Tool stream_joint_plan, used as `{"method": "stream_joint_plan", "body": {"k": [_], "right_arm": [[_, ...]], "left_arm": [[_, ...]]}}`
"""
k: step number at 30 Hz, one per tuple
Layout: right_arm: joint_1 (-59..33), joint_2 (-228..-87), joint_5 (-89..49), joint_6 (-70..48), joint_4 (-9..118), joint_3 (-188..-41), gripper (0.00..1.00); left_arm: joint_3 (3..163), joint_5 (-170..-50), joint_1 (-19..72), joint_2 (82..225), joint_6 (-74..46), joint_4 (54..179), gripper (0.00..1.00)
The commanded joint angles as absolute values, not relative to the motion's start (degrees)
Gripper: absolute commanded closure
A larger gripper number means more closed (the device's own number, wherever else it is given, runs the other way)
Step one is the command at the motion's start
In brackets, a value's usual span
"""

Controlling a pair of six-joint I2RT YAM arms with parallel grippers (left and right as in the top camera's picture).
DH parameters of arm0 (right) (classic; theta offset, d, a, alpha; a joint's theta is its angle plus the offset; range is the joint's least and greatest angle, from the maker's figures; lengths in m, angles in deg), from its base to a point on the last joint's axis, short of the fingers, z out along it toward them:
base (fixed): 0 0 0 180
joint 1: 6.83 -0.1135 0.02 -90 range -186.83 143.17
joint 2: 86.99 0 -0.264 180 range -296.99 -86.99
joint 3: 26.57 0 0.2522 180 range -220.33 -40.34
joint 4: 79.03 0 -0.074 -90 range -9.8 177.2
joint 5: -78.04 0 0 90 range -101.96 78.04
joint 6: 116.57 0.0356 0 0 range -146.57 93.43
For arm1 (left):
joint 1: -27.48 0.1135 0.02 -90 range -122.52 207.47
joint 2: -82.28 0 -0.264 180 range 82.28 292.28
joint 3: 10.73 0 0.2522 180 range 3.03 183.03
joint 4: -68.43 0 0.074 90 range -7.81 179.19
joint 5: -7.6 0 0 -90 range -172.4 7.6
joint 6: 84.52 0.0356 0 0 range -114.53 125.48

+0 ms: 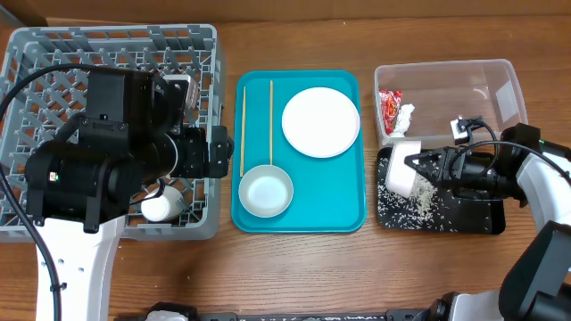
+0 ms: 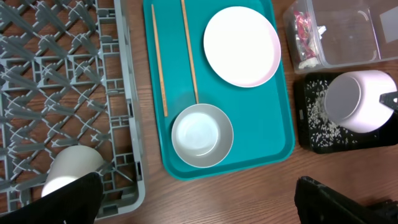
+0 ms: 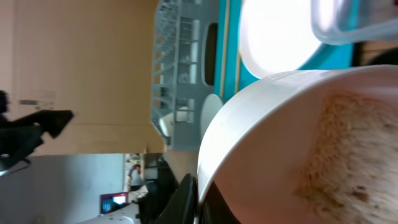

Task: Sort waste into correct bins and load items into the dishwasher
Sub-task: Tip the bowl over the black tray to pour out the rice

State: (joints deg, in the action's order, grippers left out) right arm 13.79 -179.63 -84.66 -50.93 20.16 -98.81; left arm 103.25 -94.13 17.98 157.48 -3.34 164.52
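Observation:
My right gripper is shut on the rim of a white cup and holds it tipped on its side over a black tray strewn with rice grains. The right wrist view shows the cup with rice stuck inside and a finger at its rim. My left gripper is open and empty above the right edge of the grey dish rack; its fingers frame bare table. Another white cup lies in the rack's front corner.
A teal tray holds a white plate, a small bowl and two chopsticks. A clear bin with a red wrapper stands behind the black tray.

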Motion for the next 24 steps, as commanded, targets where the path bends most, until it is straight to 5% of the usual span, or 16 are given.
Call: {"method": "stream_joint_plan", "body": {"k": [1,24], "right_arm": [[13.94,-179.72,-92.07,-49.95,20.33,-98.84,0.96],[23.54,-179.7,-90.81,-58.49,11.48,-98.77,0.96]], "left_arm": [[104.0,-93.82,18.13,157.65,-3.52,164.45,0.0],[104.0,-93.82,18.13,157.65,-3.52,164.45,0.0]]}}
